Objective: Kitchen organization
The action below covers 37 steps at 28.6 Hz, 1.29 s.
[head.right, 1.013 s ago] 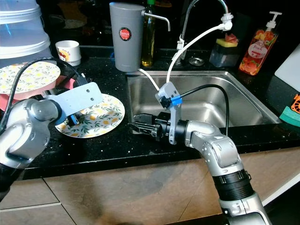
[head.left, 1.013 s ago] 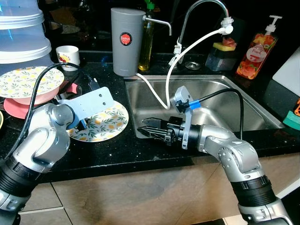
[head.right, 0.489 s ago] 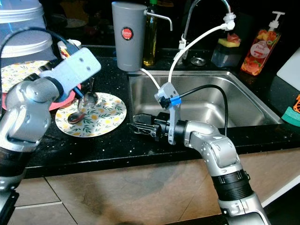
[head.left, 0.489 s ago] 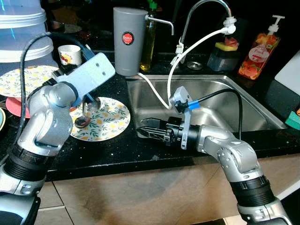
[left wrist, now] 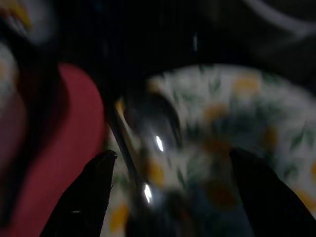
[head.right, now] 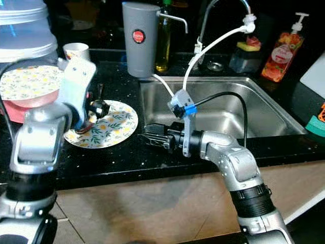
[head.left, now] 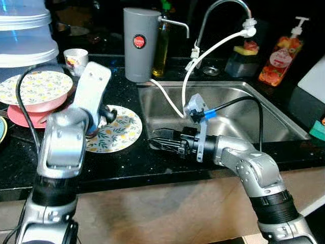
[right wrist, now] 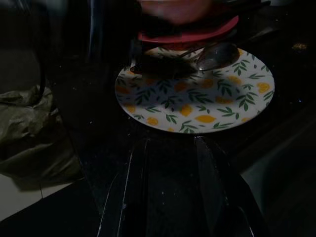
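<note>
Left hand (left wrist: pixel 168 197): spread wide over spoons (left wrist: pixel 150 123) on the lemon plate (head.left: pixel 119 134).
Right hand (head.left: pixel 163 142): narrow, empty.
Risk: spoons skidding off (shiny, loose).

countertop (head.left: pixel 127 162): black stone look, polished, flecked with pale specks
sink (head.left: pixel 264 117): brushed stainless steel, dull sheen
faucet (head.left: pixel 218 10): chromed metal, bright and glossy
hose (head.left: pixel 213 48): white, smooth plastic or rubber
lemon-print plate (head.right: pixel 114 127): glazed ceramic look, smooth, glossy
spoon (head.right: pixel 98 107): shiny metal, mirror highlights on the bowl
grey dispenser (head.left: pixel 138 43): matt grey plastic
soap bottle (head.left: pixel 280 53): clear glossy plastic, white pump
red plate (head.left: pixel 20 114): smooth, matt red
arms (head.left: pixel 249 162): silver, satin metal-like shells
food containers (head.left: pixel 25 35): translucent plastic, far left
</note>
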{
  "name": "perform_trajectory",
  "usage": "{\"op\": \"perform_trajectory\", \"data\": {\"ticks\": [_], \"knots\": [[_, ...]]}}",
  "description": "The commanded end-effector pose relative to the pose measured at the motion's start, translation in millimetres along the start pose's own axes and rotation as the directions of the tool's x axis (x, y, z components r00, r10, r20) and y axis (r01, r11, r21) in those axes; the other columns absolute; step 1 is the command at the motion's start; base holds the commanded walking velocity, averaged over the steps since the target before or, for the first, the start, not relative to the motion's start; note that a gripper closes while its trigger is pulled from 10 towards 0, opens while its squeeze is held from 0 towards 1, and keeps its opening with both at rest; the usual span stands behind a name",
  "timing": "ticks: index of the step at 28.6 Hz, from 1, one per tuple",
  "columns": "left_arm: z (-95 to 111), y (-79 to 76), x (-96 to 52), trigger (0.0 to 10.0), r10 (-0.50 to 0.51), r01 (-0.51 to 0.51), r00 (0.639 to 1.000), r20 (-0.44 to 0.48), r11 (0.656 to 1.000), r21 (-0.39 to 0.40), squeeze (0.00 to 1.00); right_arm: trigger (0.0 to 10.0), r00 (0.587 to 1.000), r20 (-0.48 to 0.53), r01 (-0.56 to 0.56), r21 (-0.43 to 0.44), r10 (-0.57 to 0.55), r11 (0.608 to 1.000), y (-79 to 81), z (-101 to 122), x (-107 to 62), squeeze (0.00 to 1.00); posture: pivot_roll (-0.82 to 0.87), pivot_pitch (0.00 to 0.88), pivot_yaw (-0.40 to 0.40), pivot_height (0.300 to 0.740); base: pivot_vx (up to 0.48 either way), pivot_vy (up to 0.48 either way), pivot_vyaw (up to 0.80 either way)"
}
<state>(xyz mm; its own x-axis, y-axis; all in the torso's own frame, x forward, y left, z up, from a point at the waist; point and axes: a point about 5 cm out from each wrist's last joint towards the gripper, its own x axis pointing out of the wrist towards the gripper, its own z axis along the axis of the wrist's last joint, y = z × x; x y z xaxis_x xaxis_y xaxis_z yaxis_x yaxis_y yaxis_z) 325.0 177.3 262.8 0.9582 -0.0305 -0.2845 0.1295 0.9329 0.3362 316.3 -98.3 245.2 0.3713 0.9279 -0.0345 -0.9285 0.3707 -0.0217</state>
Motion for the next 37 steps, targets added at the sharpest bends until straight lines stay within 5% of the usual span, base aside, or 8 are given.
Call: {"op": "perform_trajectory", "data": {"ticks": [1,13,25,36,37], "knots": [[0,-0.8,-3.5,10.0,0.02,-0.02,1.0,-0.004,1.0,0.022,0.0,10.0,1.0,-0.015,-0.021,0.007,0.021,1.0,3.3,-4,-0.2,0.0,-0.01,0.096,-0.069,0.74,0.0,0.0,0.0],[-14,11.6,-3.9,10.0,0.122,-0.122,0.99,-0.064,0.992,0.014,0.0,10.0,0.997,-0.029,-0.066,0.01,0.066,0.998,8.1,-5,1.1,0.0,-0.01,0.094,-0.073,0.74,0.0,0.0,0.0],[-26,2.6,3.5,10.0,-0.007,0.001,0.991,-0.136,0.999,-0.048,0.0,10.0,0.995,-0.041,-0.091,0.002,0.091,0.996,9.1,-4,1.5,0.0,-0.01,0.105,-0.076,0.74,0.0,0.0,0.0],[-25,7.4,6.6,10.0,-0.027,0.029,0.989,-0.145,0.999,0.016,0.0,10.0,0.982,-0.041,-0.185,0.017,0.185,0.983,19.1,-4,2.0,0.0,-0.01,0.112,-0.076,0.74,0.0,0.0,0.0],[-26,7.9,6.5,7.7,-0.027,0.032,0.988,-0.149,0.999,0.025,0.0,10.0,0.981,-0.041,-0.187,0.017,0.187,0.982,19.5,-4,2.0,0.0,-0.01,0.112,-0.076,0.74,0.0,0.0,0.0]]}}
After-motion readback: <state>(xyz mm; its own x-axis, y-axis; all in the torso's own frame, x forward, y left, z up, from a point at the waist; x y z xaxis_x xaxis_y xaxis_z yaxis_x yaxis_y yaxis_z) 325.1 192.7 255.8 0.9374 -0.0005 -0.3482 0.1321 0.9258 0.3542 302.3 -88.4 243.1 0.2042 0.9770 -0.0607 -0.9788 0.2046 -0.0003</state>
